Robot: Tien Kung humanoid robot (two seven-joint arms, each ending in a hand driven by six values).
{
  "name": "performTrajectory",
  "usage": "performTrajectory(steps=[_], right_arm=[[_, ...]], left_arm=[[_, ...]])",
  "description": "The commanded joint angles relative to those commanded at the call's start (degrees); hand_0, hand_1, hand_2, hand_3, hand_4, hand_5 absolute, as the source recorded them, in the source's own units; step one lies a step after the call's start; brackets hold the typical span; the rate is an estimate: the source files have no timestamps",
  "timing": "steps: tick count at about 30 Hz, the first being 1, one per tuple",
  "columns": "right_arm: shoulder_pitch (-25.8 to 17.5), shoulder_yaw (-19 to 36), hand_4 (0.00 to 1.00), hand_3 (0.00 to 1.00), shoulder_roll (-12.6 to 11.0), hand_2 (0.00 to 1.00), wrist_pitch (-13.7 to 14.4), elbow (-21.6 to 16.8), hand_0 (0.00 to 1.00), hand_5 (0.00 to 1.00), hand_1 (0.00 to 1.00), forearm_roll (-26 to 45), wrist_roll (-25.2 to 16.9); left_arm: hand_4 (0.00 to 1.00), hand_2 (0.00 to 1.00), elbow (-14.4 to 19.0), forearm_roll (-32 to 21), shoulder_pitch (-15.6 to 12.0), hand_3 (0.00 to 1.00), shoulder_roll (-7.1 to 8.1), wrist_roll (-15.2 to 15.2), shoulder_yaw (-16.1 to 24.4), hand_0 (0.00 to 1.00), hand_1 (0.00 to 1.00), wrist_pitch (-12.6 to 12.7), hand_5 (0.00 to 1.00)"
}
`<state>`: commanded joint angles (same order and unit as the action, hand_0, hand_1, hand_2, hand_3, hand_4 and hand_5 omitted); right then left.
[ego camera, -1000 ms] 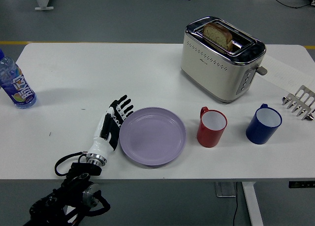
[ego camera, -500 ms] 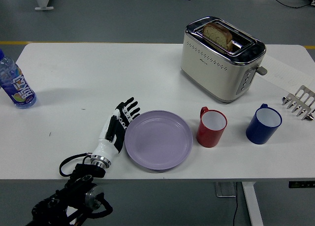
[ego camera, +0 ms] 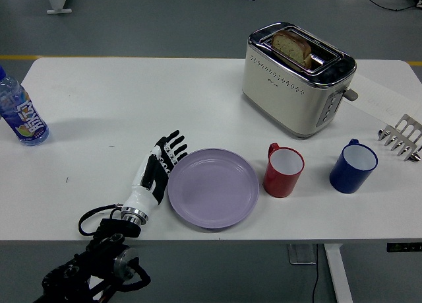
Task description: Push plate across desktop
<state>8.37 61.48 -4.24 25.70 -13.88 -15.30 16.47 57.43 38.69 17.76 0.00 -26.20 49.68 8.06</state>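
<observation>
A lilac plate [ego camera: 213,187] lies flat near the table's front edge, just left of a red mug [ego camera: 283,171]. My left hand [ego camera: 157,169], black and white, rests on the table against the plate's left rim. Its fingers [ego camera: 173,145] are stretched out flat and hold nothing. The left arm comes up from the lower left corner. My right arm does not show.
A blue mug [ego camera: 353,166] stands right of the red mug. A cream toaster [ego camera: 297,78] with bread in it sits at the back. A metal rack [ego camera: 401,137] lies at the right edge, a water bottle [ego camera: 21,115] at the far left.
My left hand has slid right and pushed the plate about a centimetre or two toward the red mug; most of that motion came before the last half second.
</observation>
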Motion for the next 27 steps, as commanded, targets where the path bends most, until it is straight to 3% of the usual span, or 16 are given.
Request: performTrajectory(steps=[14, 22, 27], right_arm=[[-0.1, -0.4, 0.308, 0.579, 0.0, 0.56, -0.1, 0.0, 0.551, 0.454, 0.459, 0.8, -0.3], [0.0, -1.0, 0.31, 0.579, 0.0, 0.561, -0.1, 0.1, 0.551, 0.455, 0.459, 2.1, -0.7], [0.1, -1.3, 0.31, 0.579, 0.0, 0.561, -0.2, 0.2, 0.551, 0.455, 0.459, 2.9, -1.0]], left_arm=[[0.514, 0.859, 1.5, 3.5, 1.5, 0.831, 0.1, 4.0, 9.8, 0.829, 0.837, -1.7, 0.998], [0.527, 0.845, 2.7, 5.1, 1.6, 0.82, 4.33, 12.5, 17.2, 0.823, 0.831, -6.2, 0.998], [0.527, 0.845, 4.3, 6.1, 0.7, 0.82, 7.89, 18.3, 22.6, 0.823, 0.831, -9.5, 0.998]])
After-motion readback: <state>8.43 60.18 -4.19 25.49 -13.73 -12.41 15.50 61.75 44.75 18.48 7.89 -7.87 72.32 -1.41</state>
